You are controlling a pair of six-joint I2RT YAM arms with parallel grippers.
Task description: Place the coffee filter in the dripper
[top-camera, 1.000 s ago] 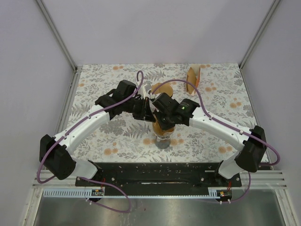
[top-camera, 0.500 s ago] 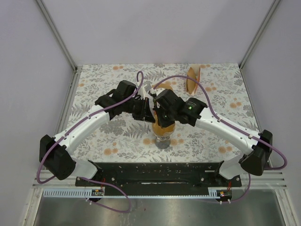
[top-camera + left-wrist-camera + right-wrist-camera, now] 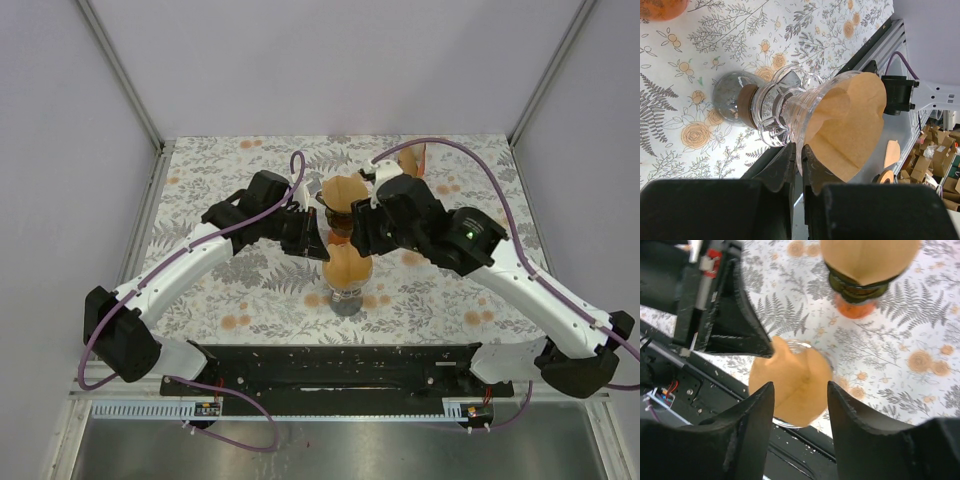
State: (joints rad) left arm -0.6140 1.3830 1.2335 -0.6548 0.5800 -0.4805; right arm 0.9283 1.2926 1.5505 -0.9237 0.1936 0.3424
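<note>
From the left wrist we see the left gripper (image 3: pixel 799 165) pinching the dripper (image 3: pixel 790 107) rim, coffee filter (image 3: pixel 850 125) inside, while the right gripper (image 3: pixel 800 388) hangs parted and empty above.

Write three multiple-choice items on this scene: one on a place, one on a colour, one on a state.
1. Where does the coffee filter sit? A. in the glass dripper B. lying flat beside it C. between the right jaws
2. What colour is it? A. white B. brown C. blue
3. How do the right gripper's jaws stand? A. shut on the filter B. open, empty C. shut on the dripper
Answers: 1 A, it lines the cone; 2 B, brown paper; 3 B, an empty gap shows between them.
</note>
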